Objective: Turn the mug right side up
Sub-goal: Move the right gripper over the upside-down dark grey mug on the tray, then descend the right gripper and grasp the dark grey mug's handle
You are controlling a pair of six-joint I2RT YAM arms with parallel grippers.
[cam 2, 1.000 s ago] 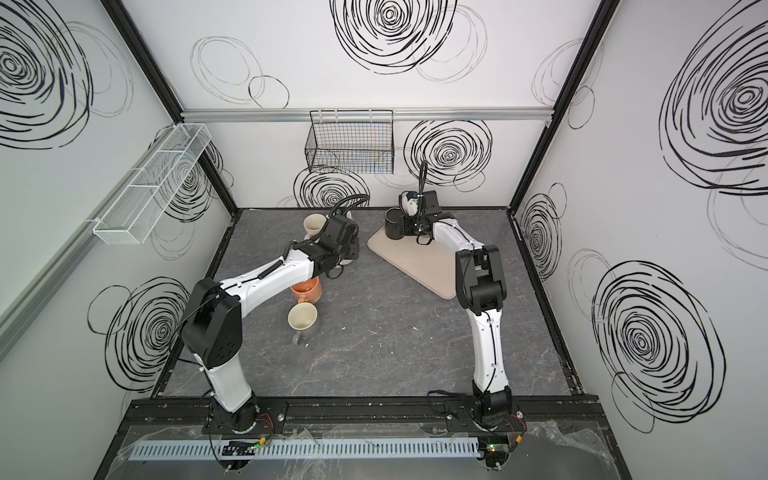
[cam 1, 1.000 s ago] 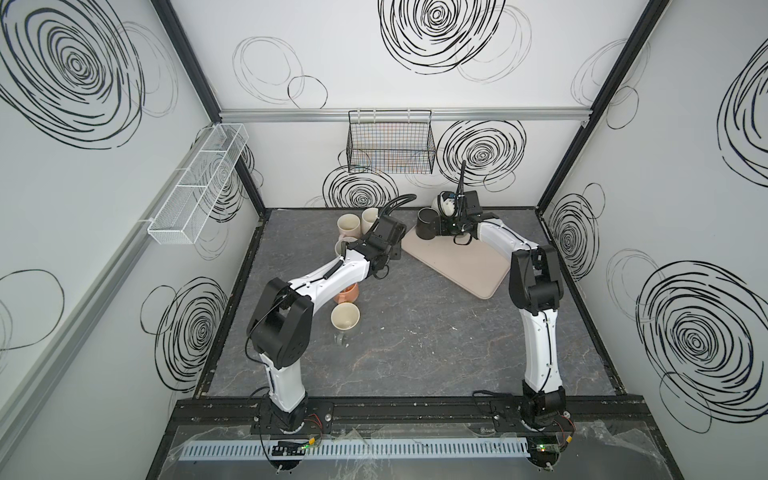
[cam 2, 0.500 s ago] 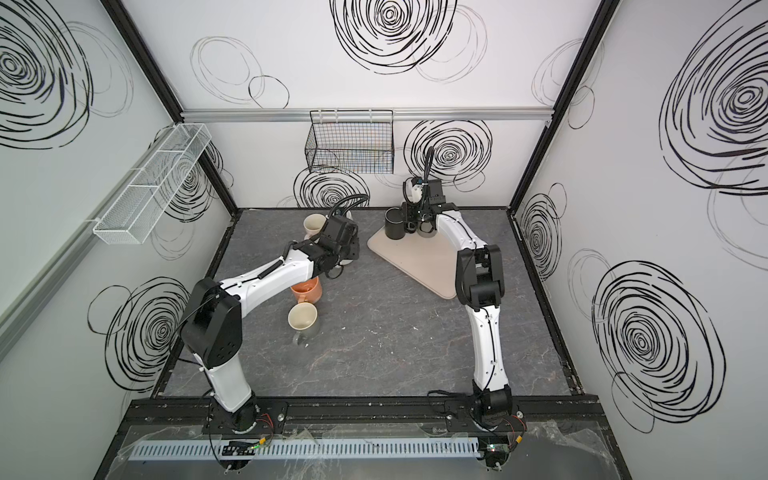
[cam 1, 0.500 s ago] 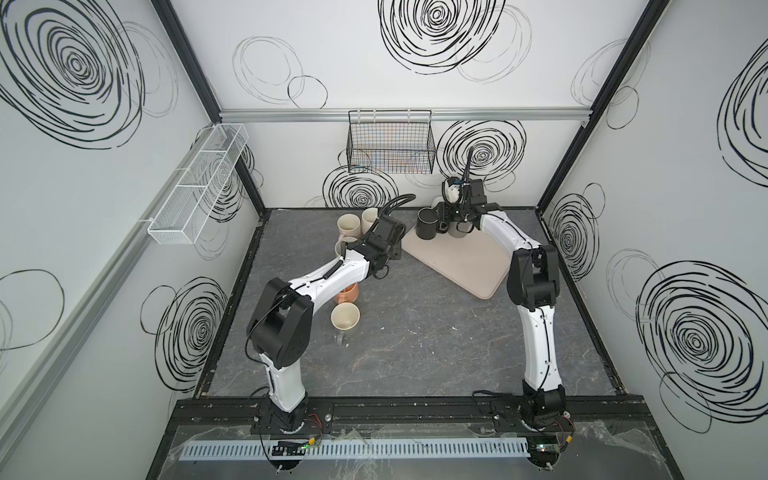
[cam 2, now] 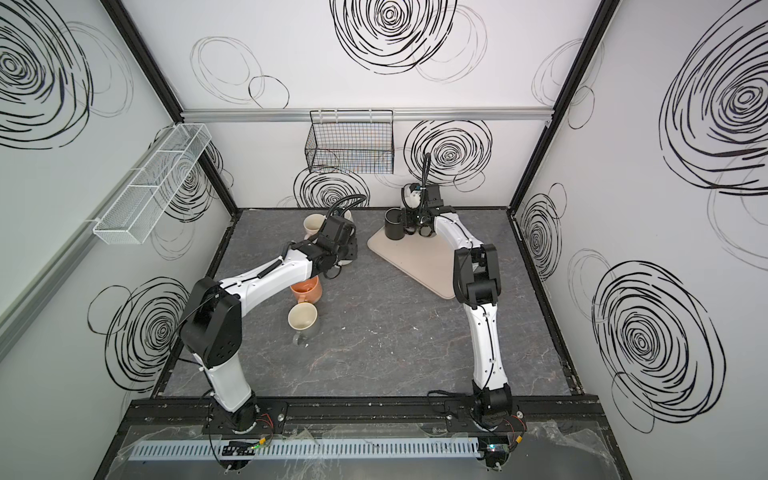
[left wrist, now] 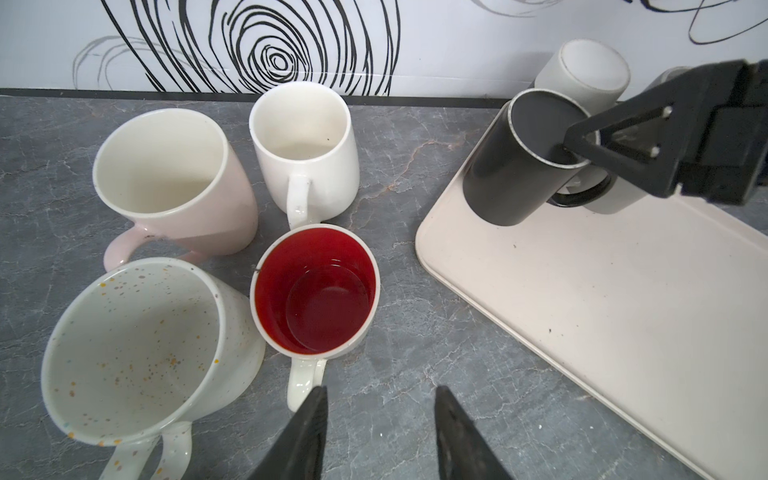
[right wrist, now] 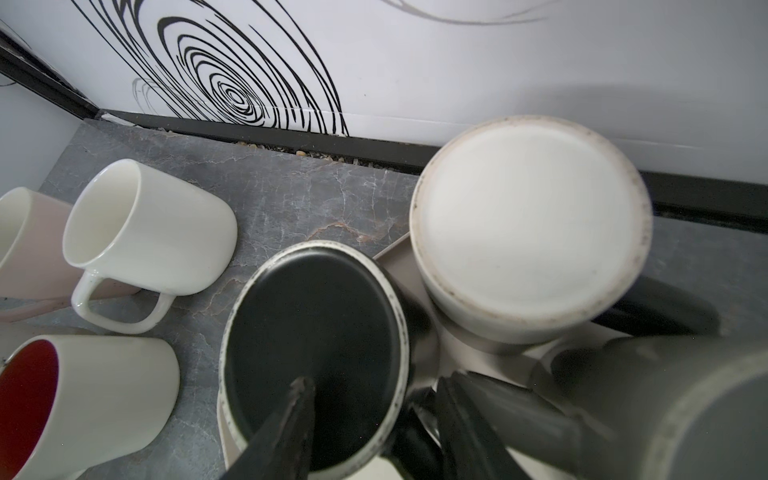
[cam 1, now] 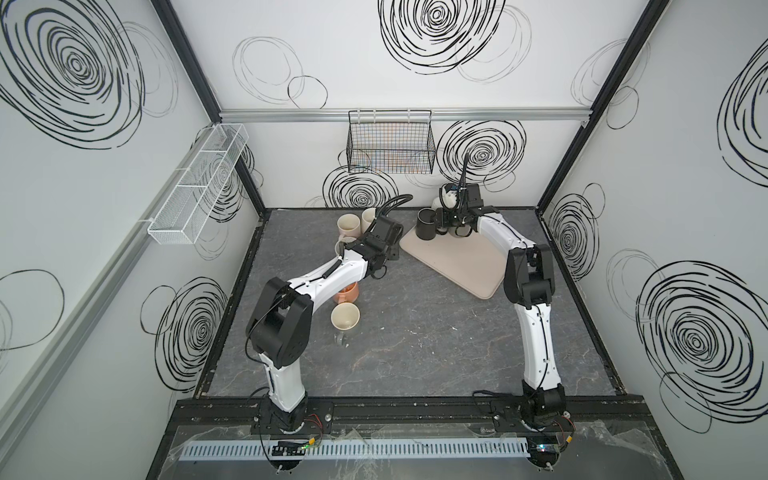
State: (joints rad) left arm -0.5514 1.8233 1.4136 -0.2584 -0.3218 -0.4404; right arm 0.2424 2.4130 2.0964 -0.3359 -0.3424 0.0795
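Right hand (right wrist: 376,380) straddles the inverted black mug (right wrist: 311,324) at its handle side by the tabletop's (cam 1: 415,332) far edge, clamped or not unclear; the released left hand (left wrist: 381,390) is farther.

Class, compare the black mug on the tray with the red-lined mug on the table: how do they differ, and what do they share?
The black mug stands base-up; the red-lined mug stands mouth-up. The black mug sits on the beige tray; the red-lined mug on the grey table. Both are cylindrical.
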